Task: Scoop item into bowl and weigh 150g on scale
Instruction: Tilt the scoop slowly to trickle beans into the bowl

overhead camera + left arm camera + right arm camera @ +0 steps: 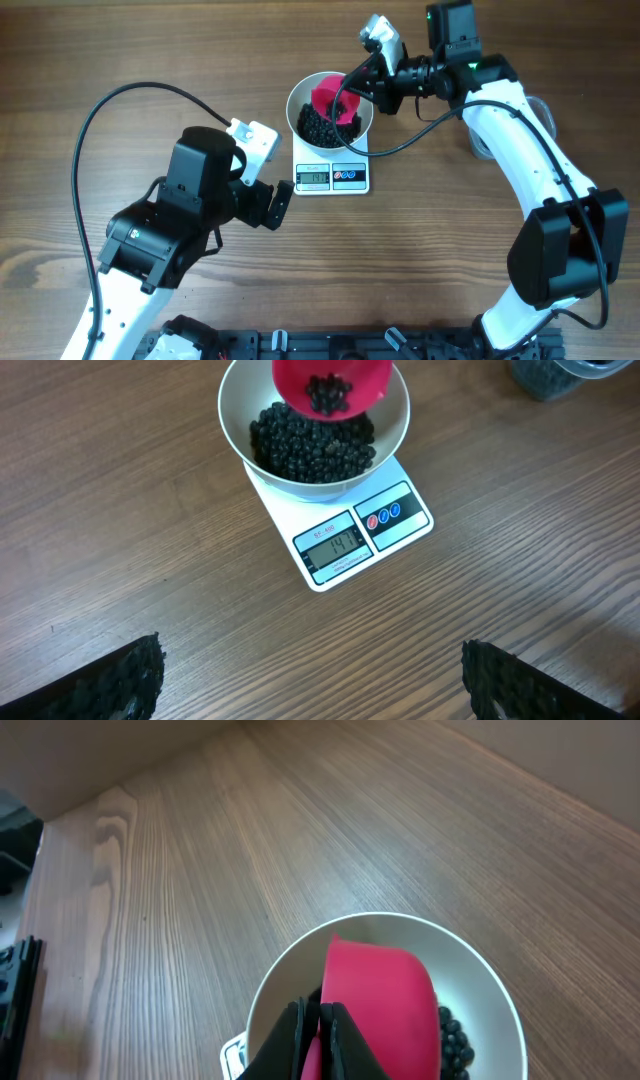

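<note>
The left tool point(280, 203) hangs spread wide and empty over the counter point(150, 60), just ahead of it sits the scale point(335, 177) bearing the bowl point(296, 100) of black pellets point(318, 128), and directly over that bowl the right tool point(372, 82), clamped shut on its handle, holds the pink scoop point(330, 100) tilted.

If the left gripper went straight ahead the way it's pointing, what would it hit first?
Probably the scale, near its display edge. The open jaws of the left gripper face it across the table. Depth is unclear, so it might meet the table first.
</note>
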Controlling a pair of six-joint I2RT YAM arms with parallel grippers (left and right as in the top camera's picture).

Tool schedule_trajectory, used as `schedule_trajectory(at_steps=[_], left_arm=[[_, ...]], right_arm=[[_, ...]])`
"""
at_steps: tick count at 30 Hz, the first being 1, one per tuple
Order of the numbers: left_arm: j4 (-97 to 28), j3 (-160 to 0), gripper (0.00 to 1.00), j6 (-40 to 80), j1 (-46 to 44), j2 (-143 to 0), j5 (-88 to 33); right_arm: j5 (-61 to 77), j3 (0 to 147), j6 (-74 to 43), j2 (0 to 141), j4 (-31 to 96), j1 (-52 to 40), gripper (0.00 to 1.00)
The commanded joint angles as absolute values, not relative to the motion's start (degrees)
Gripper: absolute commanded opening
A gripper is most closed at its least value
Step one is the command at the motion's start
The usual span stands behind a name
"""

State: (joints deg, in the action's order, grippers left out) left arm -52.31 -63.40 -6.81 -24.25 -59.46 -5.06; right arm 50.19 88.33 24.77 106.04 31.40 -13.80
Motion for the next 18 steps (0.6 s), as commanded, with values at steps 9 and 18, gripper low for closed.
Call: schedule_trajectory(at_steps=[9,18], left_arm=[[-52.2,-64.2,1.00,-7.3,-24.0,-59.2,-5.8],[-52.2,-64.2,1.00,-7.3,-24.0,-59.2,-5.7]], right_arm=[[60.0,89.0,31.9,104.3,33.6,-13.8,0.04],[53.8,89.0,25.8,104.3,31.3,-13.8,0.04]])
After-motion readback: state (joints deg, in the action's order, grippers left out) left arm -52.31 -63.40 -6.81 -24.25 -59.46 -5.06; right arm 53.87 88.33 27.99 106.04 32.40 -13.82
